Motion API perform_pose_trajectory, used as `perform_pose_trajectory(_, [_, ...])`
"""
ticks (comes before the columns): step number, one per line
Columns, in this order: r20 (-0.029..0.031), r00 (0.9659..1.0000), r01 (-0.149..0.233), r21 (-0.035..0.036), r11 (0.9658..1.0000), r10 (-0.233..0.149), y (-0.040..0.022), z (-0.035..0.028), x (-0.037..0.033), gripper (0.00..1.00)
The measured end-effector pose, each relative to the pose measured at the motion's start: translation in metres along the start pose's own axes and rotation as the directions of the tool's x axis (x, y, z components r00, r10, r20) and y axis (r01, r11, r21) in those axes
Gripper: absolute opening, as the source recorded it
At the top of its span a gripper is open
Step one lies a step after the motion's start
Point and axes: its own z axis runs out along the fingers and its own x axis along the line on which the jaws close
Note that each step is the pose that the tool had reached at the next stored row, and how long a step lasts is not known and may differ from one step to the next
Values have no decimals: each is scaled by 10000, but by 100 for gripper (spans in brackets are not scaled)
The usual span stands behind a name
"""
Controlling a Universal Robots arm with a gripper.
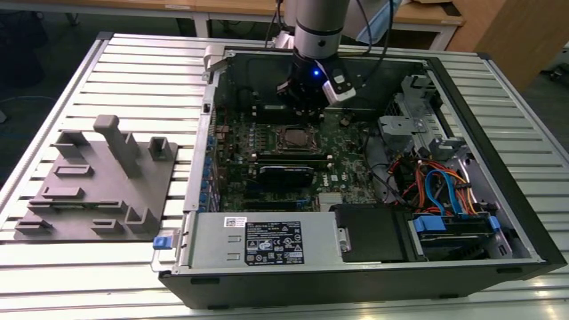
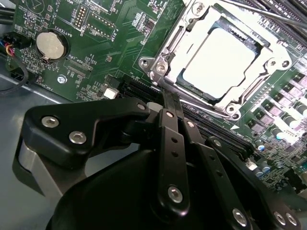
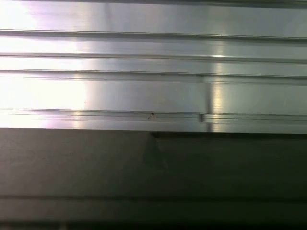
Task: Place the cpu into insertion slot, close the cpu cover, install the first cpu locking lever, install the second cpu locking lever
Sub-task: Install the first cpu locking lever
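Open desktop computer case lying on a ribbed aluminium counter, filling centre and right of the exterior view. Grey moulded fixture tray at centre left, beside the case. Green motherboard flat inside the case; power supply at lower centre; orange and blue cables at centre right.

Robot arm coming down from top centre, with the tool hovering just above the board, near the insertion slot at frame centre.

In the second wrist view, insertion slot at upper right, with the cpu seated inside it, pale face up. Cpu cover lying flat around the chip, framing it with its window. Coin cell battery at upper left of the same board. Tool in the lower half, black fingers drawn together and holding nothing, tips hanging just beside the slot's near corner; touching or not, cannot tell.

In the first wrist view, ribbed metal surface across the upper half, dark panel below.
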Motion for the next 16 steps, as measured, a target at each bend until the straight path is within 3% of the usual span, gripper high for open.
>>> perform_pose_trajectory(16, [4,9998,-223,4,9998,223,-10,11,0,11])
